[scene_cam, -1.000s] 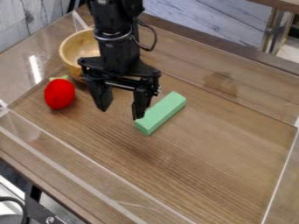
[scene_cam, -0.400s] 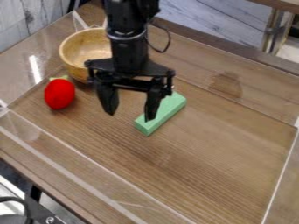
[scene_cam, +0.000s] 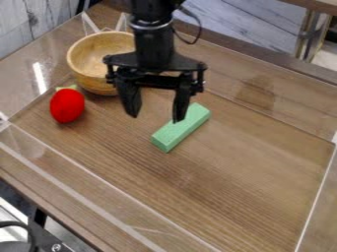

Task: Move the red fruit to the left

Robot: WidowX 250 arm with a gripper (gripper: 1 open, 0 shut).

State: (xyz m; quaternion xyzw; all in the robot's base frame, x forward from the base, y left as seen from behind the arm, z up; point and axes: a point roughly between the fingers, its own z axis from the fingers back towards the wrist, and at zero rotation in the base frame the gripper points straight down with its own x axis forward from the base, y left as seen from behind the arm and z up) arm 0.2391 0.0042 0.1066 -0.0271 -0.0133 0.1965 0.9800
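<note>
Claw [scene_cam: 157, 99], jaws apart and empty, hangs well right of the red fruit [scene_cam: 67, 104], which sits near the wooden bowl [scene_cam: 95, 54].

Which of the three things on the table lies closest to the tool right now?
The green block: it lies just under the open tool, while the red fruit and the wooden bowl sit farther left.

fruit [scene_cam: 67, 104] left of block [scene_cam: 180, 128] (bowl [scene_cam: 95, 55] behind)
</note>
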